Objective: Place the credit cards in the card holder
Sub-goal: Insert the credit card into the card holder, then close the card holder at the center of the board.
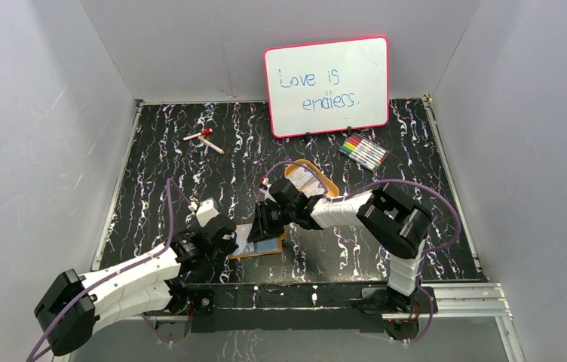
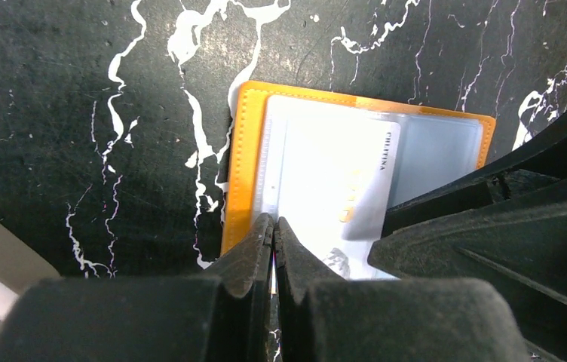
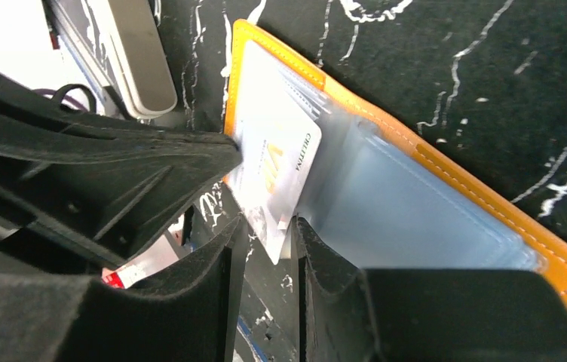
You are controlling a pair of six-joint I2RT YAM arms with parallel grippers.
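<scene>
right gripper (image 3: 264,240): jaws part open, straddling the near edge of a credit card (image 3: 277,177), pale white with gold mark, long axis running away into the card holder (image 3: 431,204) ahead, tan-orange, lying open flat, blue-grey pockets. left gripper (image 2: 273,235): closed, empty, at holder's edge.

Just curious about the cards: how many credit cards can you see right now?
3: one credit card half inside the card holder, between the right gripper's open fingers; two more seem to lie in the oval tray. More may be hidden.

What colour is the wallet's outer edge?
Orange, with pale stitching along the wallet border; it shows best in the right wrist view.
</scene>
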